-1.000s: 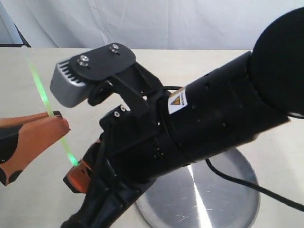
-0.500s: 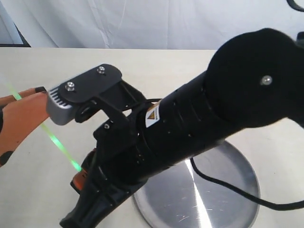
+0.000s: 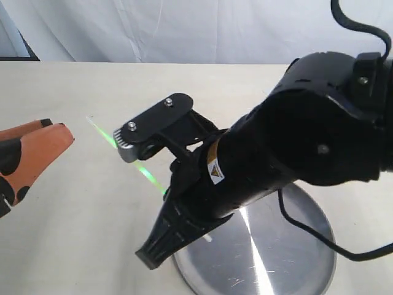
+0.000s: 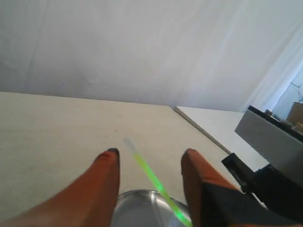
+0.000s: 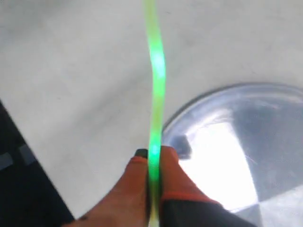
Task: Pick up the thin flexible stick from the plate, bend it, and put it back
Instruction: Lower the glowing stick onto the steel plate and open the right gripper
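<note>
Since half a second ago my left claw [image 3: 55, 128] let go of the thin flexible stick [image 3: 144, 172] and pulled off, away from the plate [image 3: 307, 258]; before that it was clamped near the stick's far end. Right arm swung too, and its wrist camera [image 3: 153, 126] now sits closer to the plate than it did. Left claw [image 4: 150, 161] now: fingers spread wide in the left wrist view, nothing pinched; the thin flexible stick [image 4: 151, 177] shows in the gap there but further off, and the exterior view has it apart from the fingertips. Right claw [image 5: 150, 158] is pressed together on the thin flexible stick [image 5: 155, 61], both orange fingers [image 5: 135, 177] tight against it, just outside the rim of the plate [image 5: 265, 118]. So the stick is off the plate, held in the air over the table [image 3: 86, 239], slanting from the grip beside the plate's rim out and away from the plate, pale free tip furthest from it. It glows green, with a slight kink part way along in the right wrist view. Right claw's fingertips are hidden under my own arm in the exterior view. Plate lies flat on the table, shiny, bright streak across it, black cable [image 3: 313, 238] hanging over it. White curtain [image 3: 184, 31] behind the table, well apart from the plate
</note>
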